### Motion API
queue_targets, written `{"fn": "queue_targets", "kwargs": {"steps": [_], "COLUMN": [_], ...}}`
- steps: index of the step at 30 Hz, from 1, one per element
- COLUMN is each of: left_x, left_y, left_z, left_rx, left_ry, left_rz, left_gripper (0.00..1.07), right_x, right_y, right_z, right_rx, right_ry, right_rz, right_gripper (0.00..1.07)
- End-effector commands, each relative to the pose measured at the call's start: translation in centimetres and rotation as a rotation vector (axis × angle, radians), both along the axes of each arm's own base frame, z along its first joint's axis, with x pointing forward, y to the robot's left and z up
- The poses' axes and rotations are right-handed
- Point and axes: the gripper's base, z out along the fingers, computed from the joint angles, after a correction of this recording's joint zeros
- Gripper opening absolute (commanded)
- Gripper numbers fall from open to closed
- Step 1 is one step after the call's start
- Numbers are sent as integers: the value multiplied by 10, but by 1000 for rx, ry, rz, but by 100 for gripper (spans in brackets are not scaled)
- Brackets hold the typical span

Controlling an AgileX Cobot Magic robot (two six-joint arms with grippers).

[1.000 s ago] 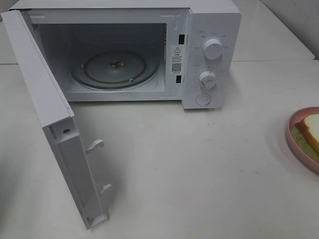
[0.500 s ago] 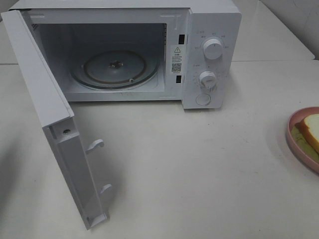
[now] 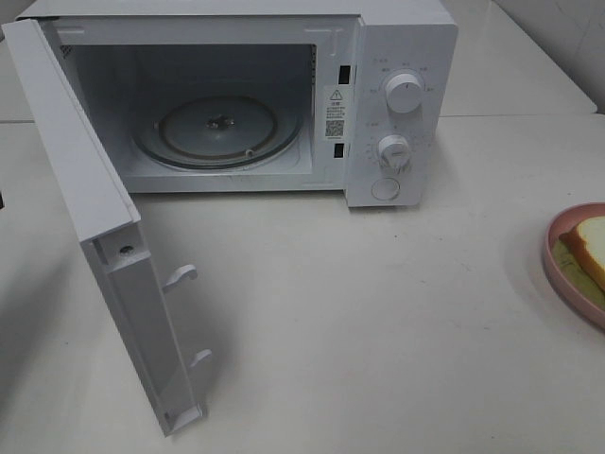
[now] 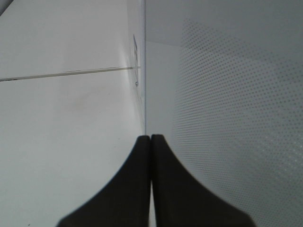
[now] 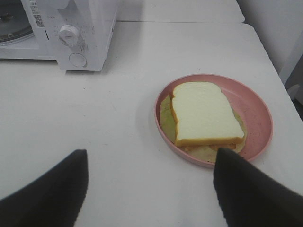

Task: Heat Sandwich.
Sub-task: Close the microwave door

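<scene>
Overhead, neither arm is seen. By its wrist camera the left gripper (image 4: 150, 138) is shown pressed fully closed, holding nothing, close to the dotted face of the swung-out microwave door (image 3: 85, 199). The right gripper (image 5: 151, 165) is spread wide and empty above the smooth white surface (image 5: 118, 123). The sandwich (image 5: 204, 112), squarish, white-topped and tan-crusted, is laid on a round pink plate (image 5: 258, 111) right of the microwave (image 3: 402, 57).

One microwave (image 3: 236, 99) with two knobs (image 3: 404, 95), one sandwich (image 5: 204, 113), one pink plate (image 5: 258, 111), one bench (image 3: 378, 322).
</scene>
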Motion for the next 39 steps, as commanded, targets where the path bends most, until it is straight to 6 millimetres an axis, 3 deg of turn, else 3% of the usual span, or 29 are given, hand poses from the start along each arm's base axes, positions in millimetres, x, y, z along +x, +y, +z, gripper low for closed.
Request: {"fn": "queue_targets", "kwargs": {"steps": [1, 8, 15, 39], "left_x": [8, 18, 25, 58], "left_y": [-4, -20, -59, -151], "left_z": [2, -2, -10, -7], "left_rx": [-38, -80, -65, -129], "left_ry": [-40, -40, -24, -36], "left_rz": [-37, -115, -233, -342], "left_gripper": [0, 0, 0, 0], "right_x": [-4, -4, -4, -4], "right_y": [0, 0, 0, 0], "right_z": [0, 0, 0, 0], "right_rx": [-2, -2, -2, -2], "right_ry": [-29, -29, -29, -29], "right_rz": [-6, -6, -6, -6], "right_gripper": [72, 72, 72, 71]}}
